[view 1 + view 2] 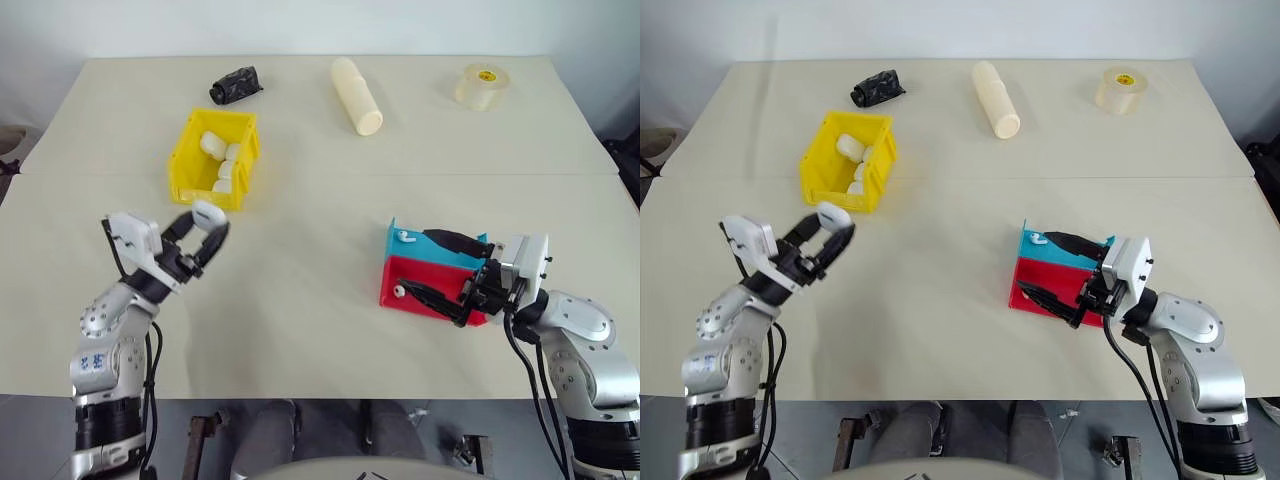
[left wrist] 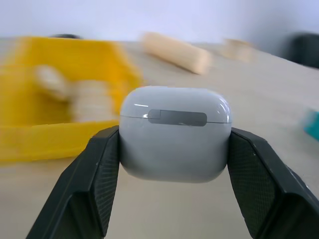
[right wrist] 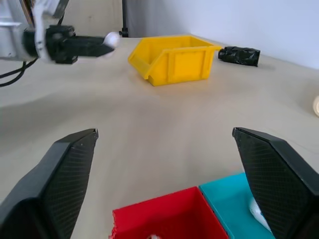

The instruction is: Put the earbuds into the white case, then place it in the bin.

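In the left wrist view the yellow bin [image 2: 65, 99] and the white lumps inside it are blurring, so what they are cannot be told, and the white case [image 2: 175, 133] is hiding the bench behind it. In the right wrist view the picture's edge is cutting off the red tray [image 3: 164, 216], the blue tray [image 3: 227, 199] and the earbud [image 3: 259, 211] lying in the red one. The dark bundle [image 1: 236, 84] near the bench's far edge is showing too small to identify.

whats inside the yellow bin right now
The yellow bin already holds several white cases like the one shut in the left claw. About four show from above. Whether anything lies beneath them is hidden, and the held white case is not in it yet.
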{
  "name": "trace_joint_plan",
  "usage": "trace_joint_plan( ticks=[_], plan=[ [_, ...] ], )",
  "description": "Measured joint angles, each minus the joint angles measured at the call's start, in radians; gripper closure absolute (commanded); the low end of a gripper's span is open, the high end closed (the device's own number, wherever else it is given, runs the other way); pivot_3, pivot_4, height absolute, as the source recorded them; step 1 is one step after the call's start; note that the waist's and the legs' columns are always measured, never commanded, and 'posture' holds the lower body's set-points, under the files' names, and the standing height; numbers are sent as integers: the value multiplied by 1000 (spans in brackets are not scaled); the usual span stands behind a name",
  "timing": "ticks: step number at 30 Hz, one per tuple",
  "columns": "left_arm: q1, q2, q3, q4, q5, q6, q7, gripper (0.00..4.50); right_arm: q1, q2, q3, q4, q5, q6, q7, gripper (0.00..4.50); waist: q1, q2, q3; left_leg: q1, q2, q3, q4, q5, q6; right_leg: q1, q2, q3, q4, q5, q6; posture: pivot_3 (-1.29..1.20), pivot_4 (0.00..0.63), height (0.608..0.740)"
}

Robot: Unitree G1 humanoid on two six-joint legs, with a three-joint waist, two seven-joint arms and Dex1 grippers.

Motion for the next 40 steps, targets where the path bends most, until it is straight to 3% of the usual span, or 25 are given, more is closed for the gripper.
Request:
trace_joint_plan(
  ticks=[8, 12, 17, 19, 23, 26, 33, 40],
  plan=[
    [-451, 20, -53, 457, 137, -50, 154, 1688, -29, 2, -14, 4, -16, -24, -50, 37, -4, -1, 0, 0, -4, 1, 0, 0, 0, -1, 1, 0, 2, 0, 0, 0, 150, 740],
    [-565, 21, -75, 672, 191, -112, 171, 1688, -35, 8, -20, 5, -22, -36, -79, 37, -9, -1, 0, 0, -4, 2, -4, 0, 0, -3, 1, -2, 3, 0, 0, 0, 150, 740],
    [-605, 25, -83, 797, 215, -149, 180, 79, -23, 14, -21, 3, -31, -42, -107, 0, -10, -2, 0, -1, -4, 3, -4, 0, 0, -3, 0, -3, 3, 0, 0, 0, 150, 740],
    [-611, 29, -83, 800, 215, -155, 175, 32, -21, 16, -21, 3, -33, -42, -113, 0, -8, -2, 0, -1, -3, 3, -2, 0, 0, -3, 0, -3, 4, 0, 0, 0, 150, 740],
    [-555, 46, -87, 731, 198, -159, 86, 32, -22, 15, -21, 2, -35, -49, -113, 0, -8, -2, 0, -1, -3, 3, -1, 0, -1, -3, 0, -3, 4, 0, 0, 0, 150, 740],
    [-454, 87, -110, 579, 171, -148, -43, 32, -23, 8, -24, 5, -35, -57, -107, 0, -12, -2, 0, -1, 0, 2, -2, 0, -1, -3, -1, -3, 4, 0, 0, 0, 150, 740],
    [-72, 304, -121, 178, 94, -178, -409, 32, -41, -46, -55, 78, -10, -59, -24, 0, -26, -2, 0, 1, 2, 2, -5, 0, -1, -1, -1, -2, -1, 0, -1, 0, 150, 740],
    [112, 354, -113, 87, 92, -289, -534, 32, -53, -96, -68, 177, -18, -71, 52, 0, -14, -2, 0, 2, 2, 2, -5, 0, -1, 0, -1, -2, -1, 0, -1, 0, 150, 740]
  ],
)
